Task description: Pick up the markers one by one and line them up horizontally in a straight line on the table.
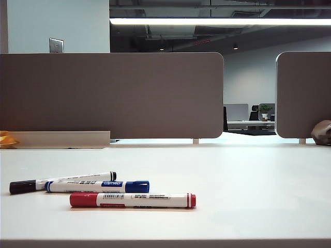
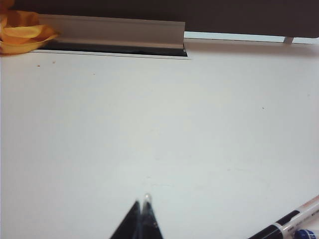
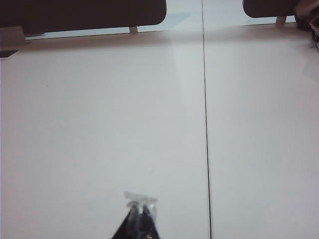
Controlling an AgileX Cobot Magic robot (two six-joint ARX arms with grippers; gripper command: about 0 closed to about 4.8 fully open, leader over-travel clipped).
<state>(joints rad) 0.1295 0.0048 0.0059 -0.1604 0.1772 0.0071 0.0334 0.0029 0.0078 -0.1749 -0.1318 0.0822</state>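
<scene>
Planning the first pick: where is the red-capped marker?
Exterior view: the red-capped marker lies left of centre on the table, nearest the front edge, beside the blue-capped marker.

The blue-capped marker [image 1: 97,186] is showing a blue label with unreadable white lettering. The red-capped marker [image 1: 133,200] is bearing a barcode; its print is too small to read.

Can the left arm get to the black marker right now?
Probably yes. The left gripper is shut and holds nothing, over bare table. The black marker lies close beside it with nothing between them. It would need to open first, and the blue marker sits tight against it.
</scene>
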